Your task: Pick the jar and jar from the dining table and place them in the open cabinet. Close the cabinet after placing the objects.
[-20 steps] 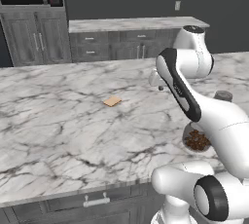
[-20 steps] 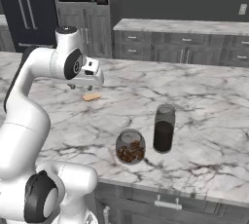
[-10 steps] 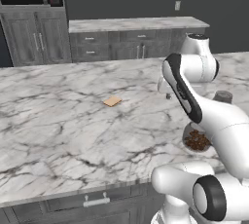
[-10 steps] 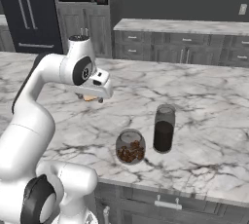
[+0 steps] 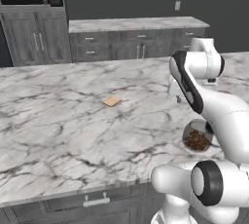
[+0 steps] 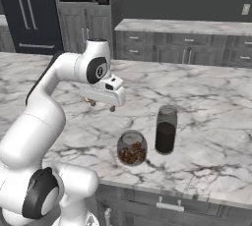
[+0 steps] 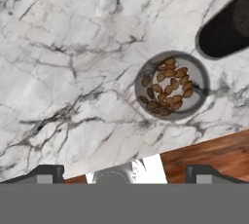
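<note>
Jaws (image 7: 124, 172) stand spread wide and hold nothing; in the hand view the two dark fingertips (image 7: 46, 173) sit far apart at the bottom, with the robot's white base and some wooden floor between them. They hang above the worktop (image 5: 73, 130), pointing down, touching neither jar.

Just ahead of the jaws in the hand view lies the squat round jar (image 7: 172, 85), seen from above, its brown nuggets showing through the glass. The tall jar (image 7: 226, 26) stands just beside it, dark and cylindrical, near the top right corner of that view. A strip of brown wooden floor (image 7: 214, 152) shows past the worktop's edge.

From the right base view, the gripper (image 6: 106, 103) hovers over the marble to the left of both jars. The squat jar (image 6: 132, 148) sits near the front edge of the worktop, upright, and the tall jar (image 6: 166, 129) stands upright just to its right and a little further back, the two close but apart. A flat tan cracker (image 5: 112, 101) lies on the marble well to the left of the arm in the left base view, and the squat jar (image 5: 197, 137) peeks out beside the arm's white link.

Beyond the worktop runs a second marble counter (image 6: 187, 26) over dark grey drawers, with tall dark grey cabinets (image 5: 36, 38) at the far left.
</note>
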### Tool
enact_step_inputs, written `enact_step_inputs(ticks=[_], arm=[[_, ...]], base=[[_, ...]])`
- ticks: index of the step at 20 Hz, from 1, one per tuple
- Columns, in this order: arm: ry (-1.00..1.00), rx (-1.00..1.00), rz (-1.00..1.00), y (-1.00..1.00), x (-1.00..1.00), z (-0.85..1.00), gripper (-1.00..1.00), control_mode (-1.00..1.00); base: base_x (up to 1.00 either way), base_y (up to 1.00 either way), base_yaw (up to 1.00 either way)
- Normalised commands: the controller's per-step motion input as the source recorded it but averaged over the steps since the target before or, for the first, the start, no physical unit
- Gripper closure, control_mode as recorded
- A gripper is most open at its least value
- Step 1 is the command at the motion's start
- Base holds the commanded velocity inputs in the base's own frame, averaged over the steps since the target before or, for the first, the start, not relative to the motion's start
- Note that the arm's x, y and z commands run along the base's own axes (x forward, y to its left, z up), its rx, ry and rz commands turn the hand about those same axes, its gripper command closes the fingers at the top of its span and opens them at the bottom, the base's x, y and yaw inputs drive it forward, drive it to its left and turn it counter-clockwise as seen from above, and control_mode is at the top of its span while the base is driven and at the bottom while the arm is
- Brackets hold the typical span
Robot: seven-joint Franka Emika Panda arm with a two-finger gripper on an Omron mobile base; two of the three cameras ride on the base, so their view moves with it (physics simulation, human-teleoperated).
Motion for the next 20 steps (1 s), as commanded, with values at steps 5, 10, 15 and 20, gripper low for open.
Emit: enact_step_inputs(ticks=[5, 10, 15, 20], arm=[[0.05, 0.01, -0.10, -0.30, -0.19, -0.27, -1.00, -1.00], [0.03, 0.05, -0.09, -0.12, 0.00, -0.09, -1.00, -1.00], [0.09, 0.03, -0.05, -0.04, 0.04, -0.19, -1.00, -1.00], [0.10, 0.00, -0.02, 0.00, 0.35, -0.10, -1.00, -1.00]], base=[[0.00, 0.00, 0.00], [0.00, 0.00, 0.00], [0.00, 0.00, 0.00], [0.00, 0.00, 0.00]])
